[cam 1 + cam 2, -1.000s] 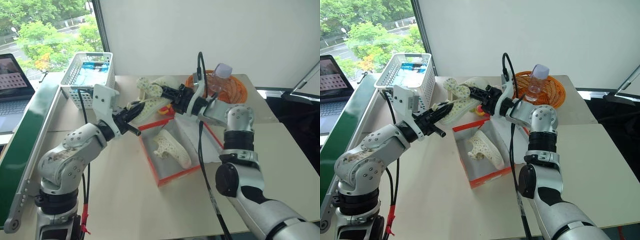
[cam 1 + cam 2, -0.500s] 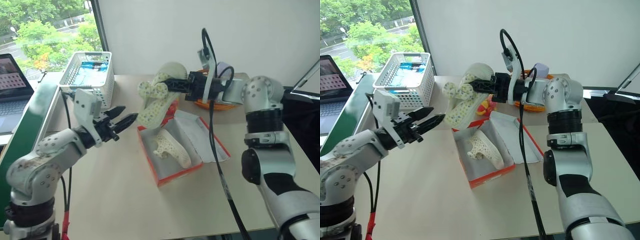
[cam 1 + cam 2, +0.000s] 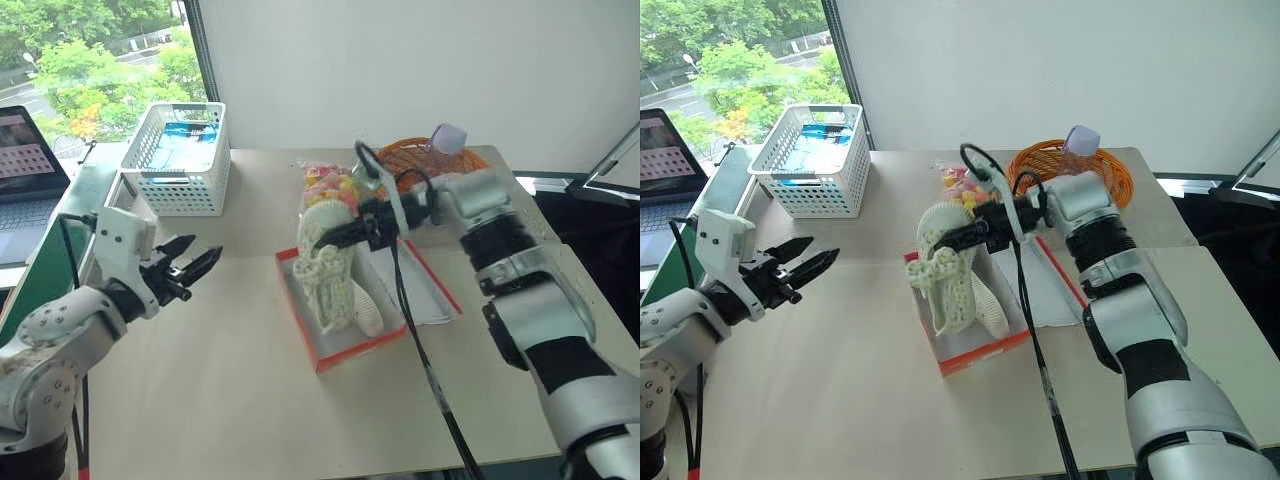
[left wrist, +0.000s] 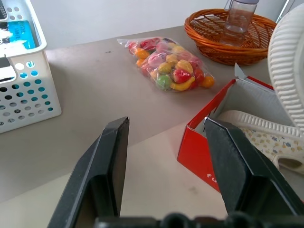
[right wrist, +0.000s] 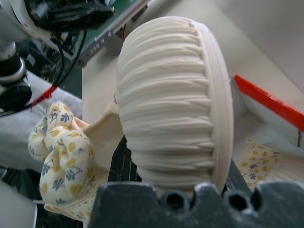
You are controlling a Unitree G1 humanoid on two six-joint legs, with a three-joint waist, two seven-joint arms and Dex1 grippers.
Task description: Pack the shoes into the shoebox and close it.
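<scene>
Two shoes, both at the shoebox (image 3: 345, 352), which sits mid-table with its lid open flat toward the right edge. One shoe (image 3: 366, 310) lies inside the box, along the side nearest the lid. Second shoe (image 3: 327, 270) hangs over the box, heel end up, its lower end down in the box beside the first one; right gripper (image 3: 352, 232) is clamped on its upper end. Left gripper (image 3: 195, 266) is empty, fingers spread, hanging above the table near the left edge, well apart from the box. Other stuff on the table (image 3: 250, 400): one white basket (image 3: 175, 165) at the far-left corner, one orange wicker basket (image 3: 1110, 168) near the far edge with one plastic bottle (image 3: 1077, 148) in it, and one bag of toy fruit (image 4: 168, 66) just beyond the box.
</scene>
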